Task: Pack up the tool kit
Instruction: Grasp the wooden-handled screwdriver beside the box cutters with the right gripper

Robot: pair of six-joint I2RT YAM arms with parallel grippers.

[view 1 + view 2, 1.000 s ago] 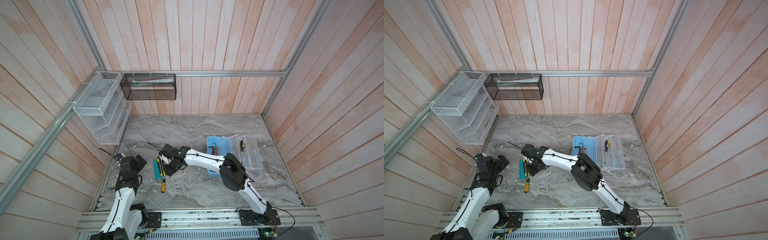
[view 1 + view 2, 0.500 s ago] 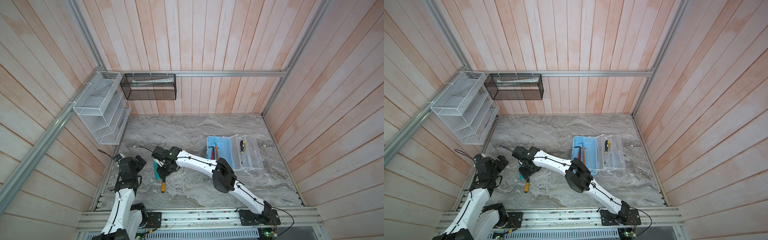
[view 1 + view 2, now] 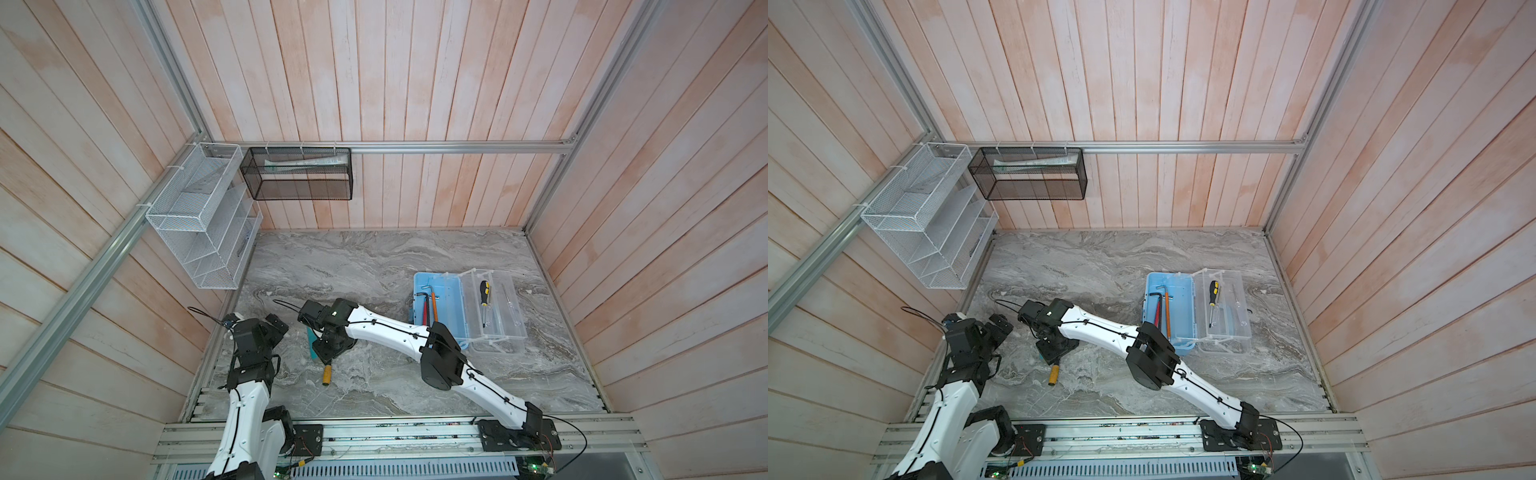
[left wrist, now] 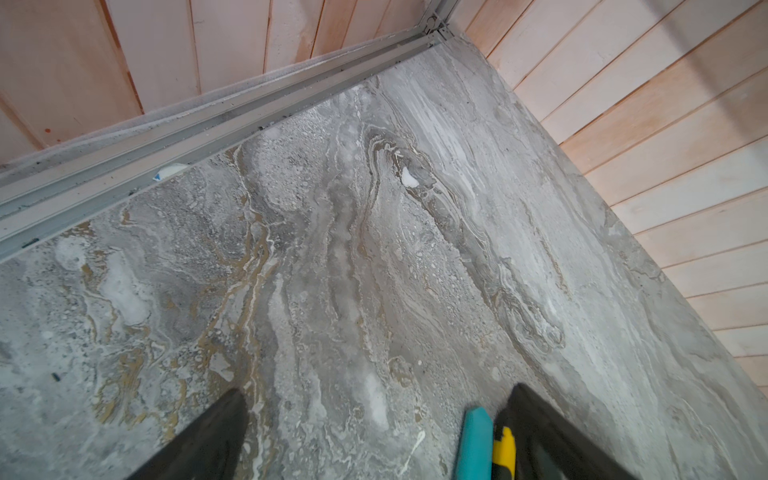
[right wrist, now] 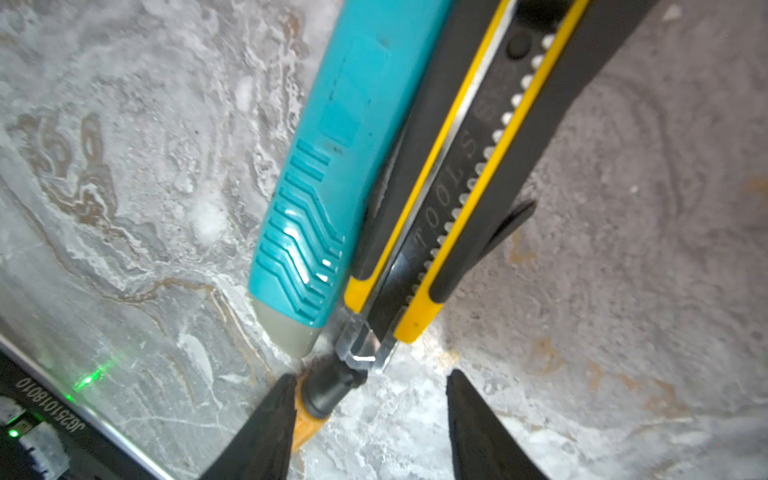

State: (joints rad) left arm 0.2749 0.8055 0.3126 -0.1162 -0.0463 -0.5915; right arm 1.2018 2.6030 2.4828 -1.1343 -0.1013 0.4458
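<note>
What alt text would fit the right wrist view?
A teal cutter and a black-and-yellow utility knife lie side by side on the marble table. The open right gripper frames their tips, with an orange handle beside one finger.

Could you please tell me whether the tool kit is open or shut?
Open: the tool kit has its clear lid swung out beside the blue base, leaving the inside exposed in both top views.

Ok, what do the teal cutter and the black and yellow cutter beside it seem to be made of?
Teal ribbed cutter: likely moulded plastic, satin, with glossy glints on its chevron ribs. Black and yellow cutter: matte black grips, rubber or plastic; yellow plastic-looking trim; a shiny central rail with stamped lettering, probably metal.
</note>
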